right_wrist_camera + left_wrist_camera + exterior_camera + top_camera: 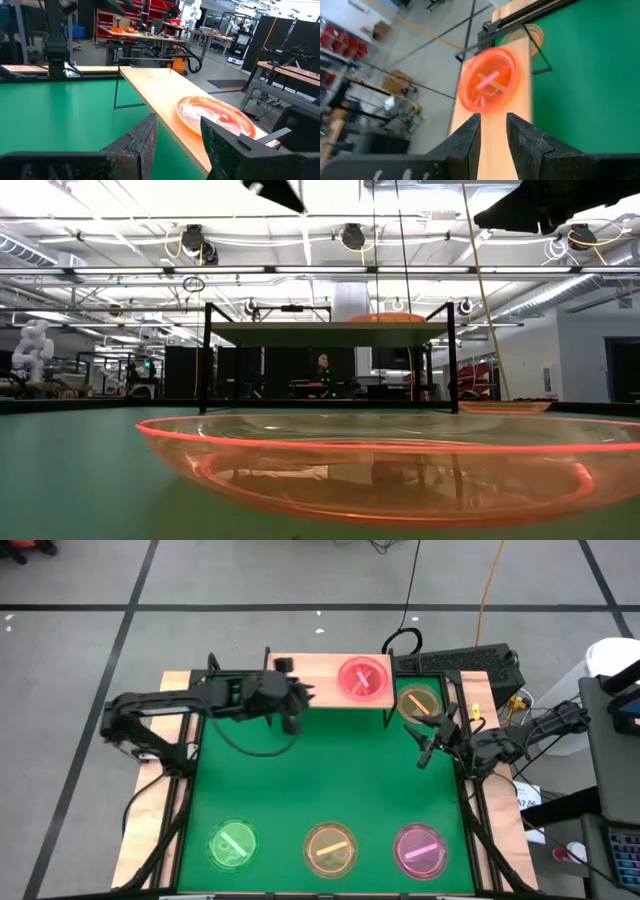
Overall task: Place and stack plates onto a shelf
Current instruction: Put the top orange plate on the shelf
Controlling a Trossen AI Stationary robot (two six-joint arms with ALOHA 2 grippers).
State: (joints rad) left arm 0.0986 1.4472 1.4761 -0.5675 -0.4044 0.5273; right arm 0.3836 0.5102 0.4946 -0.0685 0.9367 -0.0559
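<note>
left wrist view: the left gripper (493,131) has its jaws a little apart with nothing between them, above the shelf (490,145). just beyond its tips a pink plate (489,85) lies on the shelf board. the right gripper (177,137) also stands parted and empty, with the shelf edge and that same plate just ahead. in the high view an orange plate (418,703) sits on the green mat (330,780) beside the right gripper; a green plate (233,844), another orange plate (330,848) and another pink plate (420,849) lie well apart from both.
</note>
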